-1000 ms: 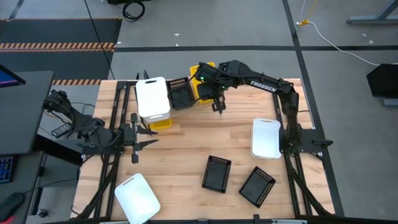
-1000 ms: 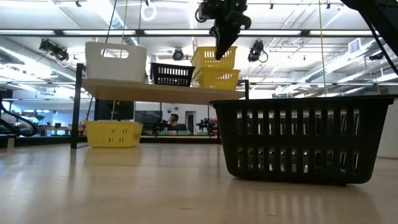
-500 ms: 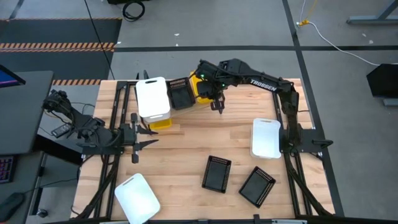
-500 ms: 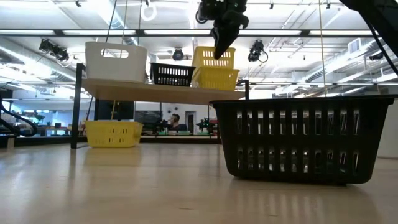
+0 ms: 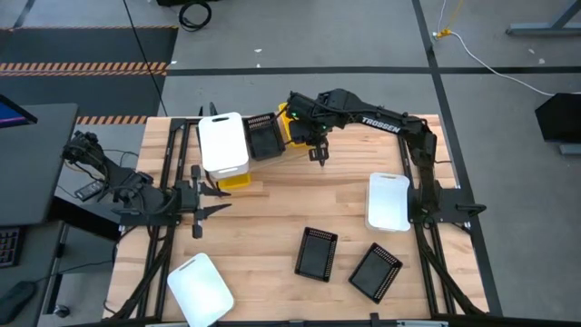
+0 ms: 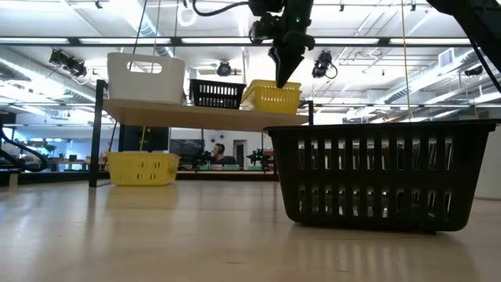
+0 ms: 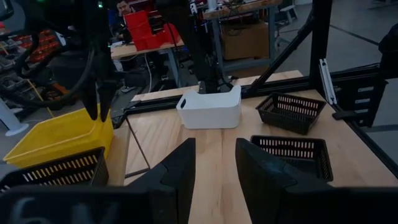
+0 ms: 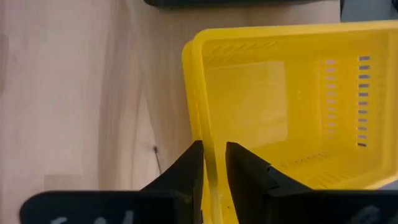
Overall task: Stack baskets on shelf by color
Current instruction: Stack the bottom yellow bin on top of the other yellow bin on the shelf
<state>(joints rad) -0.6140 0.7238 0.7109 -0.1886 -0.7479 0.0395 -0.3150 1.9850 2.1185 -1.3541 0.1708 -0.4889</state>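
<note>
- Right gripper [image 8: 213, 163]: your fingers straddle the rim of the yellow basket [image 8: 292, 99] with a narrow gap, apparently not clamping it. That basket sits at the shelf [image 6: 203, 115] end, beside the black basket [image 6: 217, 93].
- Risk: lifting at an angle could snag the rim and drag the basket off the shelf edge.
- Left gripper [image 7: 212, 180]: parked half open at the table's left side, holding nothing.
- Risk: baskets scattered on the table [image 5: 272, 218] obstruct low travel.
</note>
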